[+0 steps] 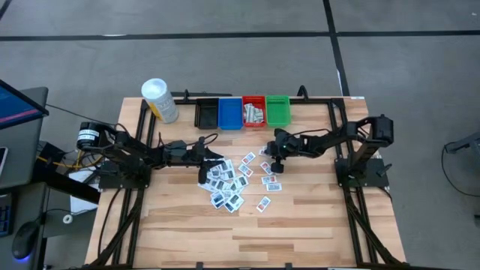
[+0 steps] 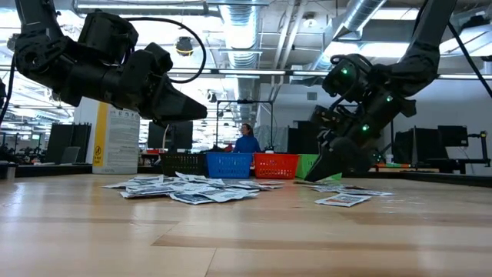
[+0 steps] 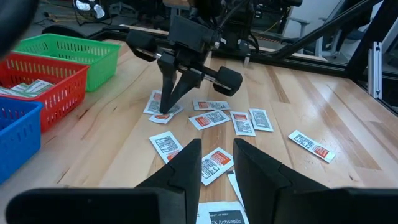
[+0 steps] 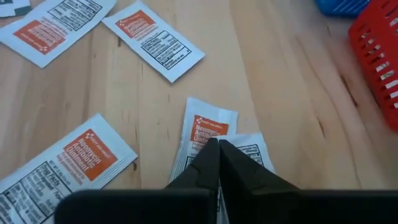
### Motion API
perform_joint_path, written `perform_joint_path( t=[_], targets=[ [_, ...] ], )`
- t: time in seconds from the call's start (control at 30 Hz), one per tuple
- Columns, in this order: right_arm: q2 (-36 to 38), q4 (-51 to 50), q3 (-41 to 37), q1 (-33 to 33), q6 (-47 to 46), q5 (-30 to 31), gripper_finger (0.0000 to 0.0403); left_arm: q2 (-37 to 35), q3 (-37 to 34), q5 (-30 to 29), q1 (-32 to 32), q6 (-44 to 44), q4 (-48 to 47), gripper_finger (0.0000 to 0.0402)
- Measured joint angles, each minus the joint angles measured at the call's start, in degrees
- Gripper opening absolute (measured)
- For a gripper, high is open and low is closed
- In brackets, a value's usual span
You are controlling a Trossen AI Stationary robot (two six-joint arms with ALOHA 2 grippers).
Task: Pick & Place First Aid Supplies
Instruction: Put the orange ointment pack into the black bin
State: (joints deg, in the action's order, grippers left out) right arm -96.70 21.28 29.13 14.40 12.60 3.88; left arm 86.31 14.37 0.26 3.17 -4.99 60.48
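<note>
Four plastic mesh bins (image 1: 243, 112) in a row at 12 o'clock: black, blue, red, green. Roughly twenty flat foil packets (image 1: 229, 184) scattered mid-table on the wood; orange labels read "Neomycin Antibiotic Ointment". Right gripper (image 4: 217, 147) fingers pinched together on a packet (image 4: 208, 134). Left gripper (image 3: 216, 152) hovers part-open, empty, over the pile's 9 o'clock edge.

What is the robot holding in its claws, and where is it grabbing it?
The right claw is shut down on a small orange-and-white packet lying on the table, pinching its near end. The left claw hangs open over the pile, holding nothing.
</note>
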Motion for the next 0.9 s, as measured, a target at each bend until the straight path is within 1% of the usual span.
perform_joint_path(
  t=[0.27,0.43,0.7,0.9],
  targets=[
    [8.53,-4.21,0.36,-2.52,1.33,0.66,0.0001,-0.01,0.00,-0.01,-0.01,0.00,-0.01,0.0093],
    [11.50,-5.99,0.34,-3.79,1.07,0.72,0.0000,0.01,0.00,-0.01,0.01,0.00,-0.01,0.0093],
    [12.02,-3.57,0.60,-6.25,1.09,0.65,0.0000,0.00,0.00,-0.01,0.00,0.00,0.01,0.0093],
    [12.04,-4.52,3.95,-7.76,1.49,0.63,0.0000,-0.01,0.00,-0.65,0.04,1.68,1.34,0.0093]
  ],
)
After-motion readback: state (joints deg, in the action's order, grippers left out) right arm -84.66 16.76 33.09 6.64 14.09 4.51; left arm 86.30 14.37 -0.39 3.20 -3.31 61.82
